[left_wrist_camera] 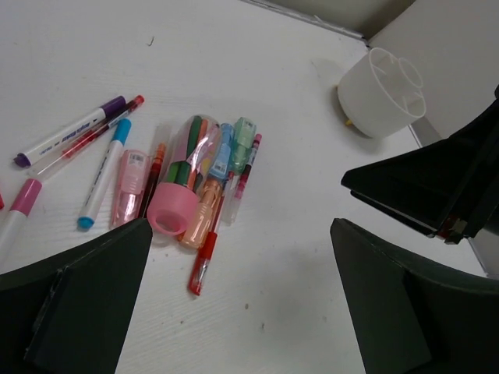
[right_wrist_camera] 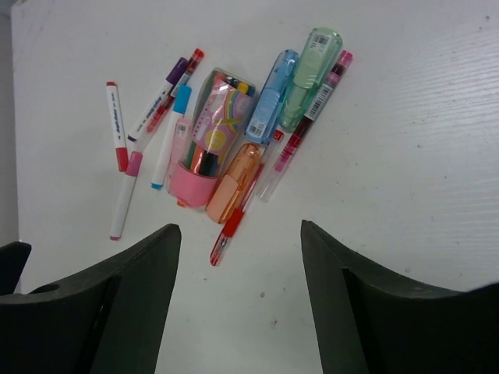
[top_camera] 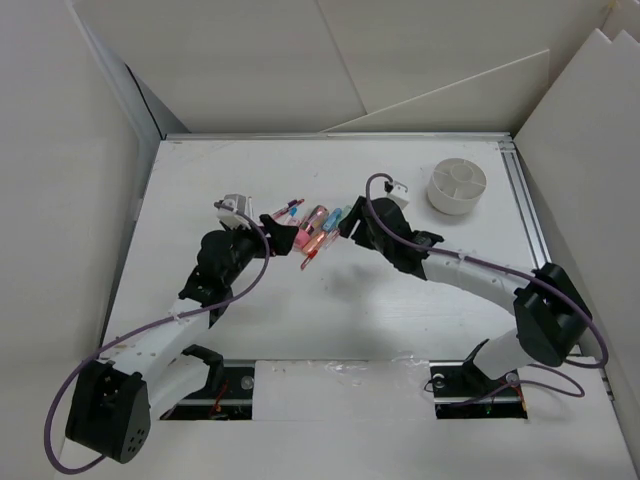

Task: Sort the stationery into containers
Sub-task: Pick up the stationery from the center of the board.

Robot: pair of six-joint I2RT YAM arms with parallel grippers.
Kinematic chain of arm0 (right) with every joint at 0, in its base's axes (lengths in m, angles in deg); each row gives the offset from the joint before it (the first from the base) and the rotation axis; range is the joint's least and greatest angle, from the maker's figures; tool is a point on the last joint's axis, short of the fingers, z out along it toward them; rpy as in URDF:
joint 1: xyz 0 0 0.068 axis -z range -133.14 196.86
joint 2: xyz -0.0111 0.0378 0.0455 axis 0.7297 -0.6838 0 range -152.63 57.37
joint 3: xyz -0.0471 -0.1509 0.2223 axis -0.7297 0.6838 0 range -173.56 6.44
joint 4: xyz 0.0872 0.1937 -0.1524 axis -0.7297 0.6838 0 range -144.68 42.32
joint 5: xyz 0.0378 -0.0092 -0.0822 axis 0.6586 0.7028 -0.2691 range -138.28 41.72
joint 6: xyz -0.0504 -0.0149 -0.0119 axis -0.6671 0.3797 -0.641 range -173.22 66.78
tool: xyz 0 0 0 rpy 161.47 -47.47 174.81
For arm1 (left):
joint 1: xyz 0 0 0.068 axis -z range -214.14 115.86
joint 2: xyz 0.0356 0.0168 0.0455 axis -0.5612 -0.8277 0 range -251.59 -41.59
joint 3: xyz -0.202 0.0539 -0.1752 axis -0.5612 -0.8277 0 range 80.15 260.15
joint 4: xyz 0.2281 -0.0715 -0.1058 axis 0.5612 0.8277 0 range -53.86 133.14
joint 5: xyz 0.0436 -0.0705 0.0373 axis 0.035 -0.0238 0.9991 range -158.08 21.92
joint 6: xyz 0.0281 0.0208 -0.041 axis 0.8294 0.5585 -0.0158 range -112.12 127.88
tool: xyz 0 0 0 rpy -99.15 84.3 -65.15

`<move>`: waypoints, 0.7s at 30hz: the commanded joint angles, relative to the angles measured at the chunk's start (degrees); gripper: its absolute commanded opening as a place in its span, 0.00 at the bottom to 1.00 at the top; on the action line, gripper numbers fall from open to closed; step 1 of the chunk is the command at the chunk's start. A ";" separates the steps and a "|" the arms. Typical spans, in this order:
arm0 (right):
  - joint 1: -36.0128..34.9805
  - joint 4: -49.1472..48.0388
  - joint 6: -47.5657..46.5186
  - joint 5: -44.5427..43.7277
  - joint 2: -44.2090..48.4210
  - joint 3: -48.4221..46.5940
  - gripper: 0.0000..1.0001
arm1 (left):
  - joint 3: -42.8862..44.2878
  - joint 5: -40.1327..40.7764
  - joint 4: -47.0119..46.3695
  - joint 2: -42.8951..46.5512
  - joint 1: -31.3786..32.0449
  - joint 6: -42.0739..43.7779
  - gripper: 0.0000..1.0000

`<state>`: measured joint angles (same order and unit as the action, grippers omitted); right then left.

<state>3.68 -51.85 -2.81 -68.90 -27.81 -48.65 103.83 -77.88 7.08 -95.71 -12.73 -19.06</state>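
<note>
While the heap of thin pens and markers (top_camera: 313, 230) is lying near the middle of the white table (top_camera: 330, 325), I am holding my left claw (top_camera: 268, 222) at its left side. My right claw (top_camera: 347, 222) is sitting at its right side, so the two are facing each other across the pile. My left claw is standing wide open and my right claw is closing, with nothing between the black fingers (left_wrist_camera: 86, 296). Through each wrist camera I am seeing bare tabletop and the heap in the gap.

From my left wrist, a clear tube with a pink cap (left_wrist_camera: 181, 187), packed with coloured pens, is lying in the centre of the heap. An orange translucent highlighter (left_wrist_camera: 204, 214) is touching its side, and a red pen (left_wrist_camera: 204, 261) is sticking out of the pile toward me. A pale blue corrector (left_wrist_camera: 224, 156) and a pale green corrector (left_wrist_camera: 244, 134) are lying side by side past the highlighter. Off to the left, a white marker with a purple cap (left_wrist_camera: 70, 134) and a white marker with blue ends (left_wrist_camera: 103, 175) are lying apart from the tube.

The low round white plastic cup with inner dividers (top_camera: 450, 206) is standing upright, well apart from the heap, toward the far right of the table beyond my right arm.
</note>
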 commanded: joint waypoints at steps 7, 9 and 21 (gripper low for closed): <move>-0.42 0.95 0.65 -0.74 -3.23 -7.74 0.12 | -0.45 -0.55 -5.52 -0.28 0.04 -4.00 1.00; -0.42 1.74 0.65 -0.74 -4.72 -9.50 0.00 | -3.19 -1.18 -9.42 2.88 0.04 -4.00 1.00; -0.42 11.39 1.70 -1.96 -18.24 -26.01 0.19 | -1.09 -1.97 -6.70 0.08 -2.07 -2.33 1.00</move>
<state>3.66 -45.05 -1.72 -69.29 -42.74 -68.89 100.07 -77.79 1.12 -94.40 -13.80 -22.33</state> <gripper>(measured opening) 0.161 0.997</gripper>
